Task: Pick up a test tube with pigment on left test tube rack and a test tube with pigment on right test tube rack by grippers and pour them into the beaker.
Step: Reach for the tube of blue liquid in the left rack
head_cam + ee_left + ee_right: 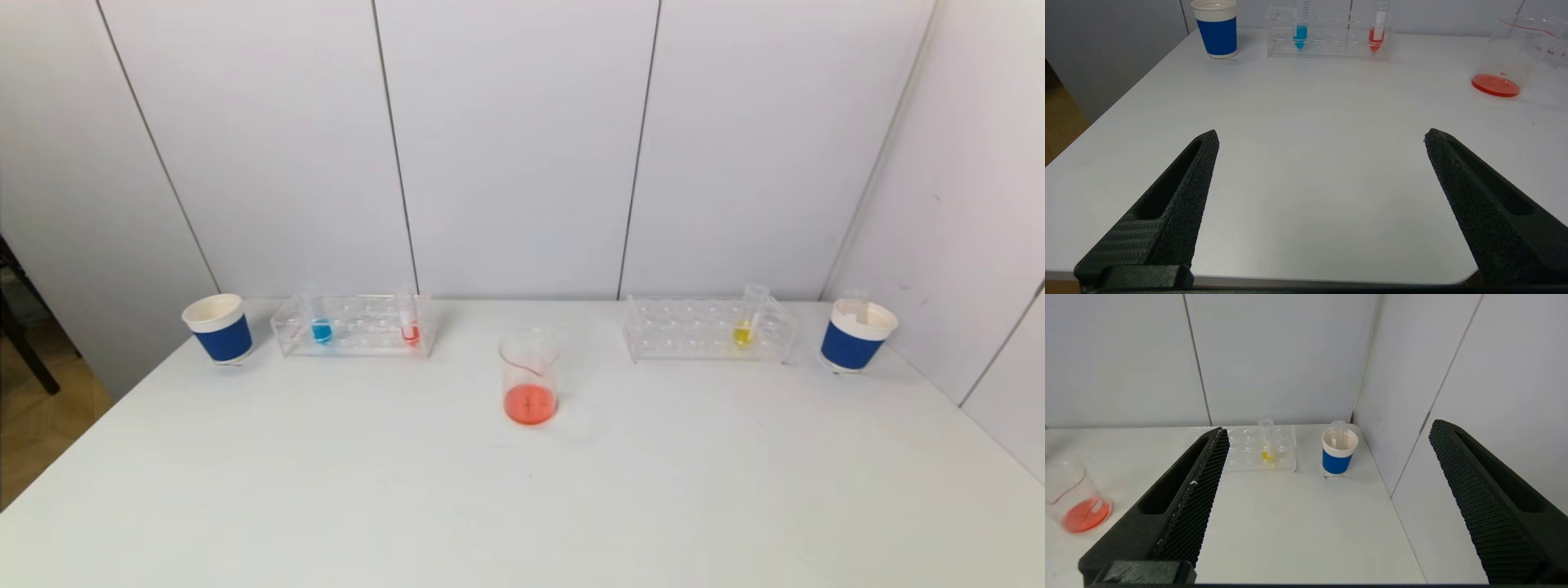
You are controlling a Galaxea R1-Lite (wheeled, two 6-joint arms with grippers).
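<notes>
With orange-red liquid already lying in the beaker [529, 377], no tube is held: the left gripper [1321, 136] and right gripper [1329, 430] are spread wide and empty, the blue tube [1300, 30], red tube [1376, 34] and yellow tube [1267, 447] racked well ahead of the fingers.

Neither arm reached into the head view. The left gripper [1321, 136] hung low over the near edge of the tabletop [1306, 163], its two black fingers [1180, 192] spread wide apart with nothing between them, pointing toward the far side. The right gripper [1329, 430] was likewise drawn back at the near side and stood a little higher, its fingers [1184, 498] also spread wide and empty, aimed toward the far right corner.
</notes>
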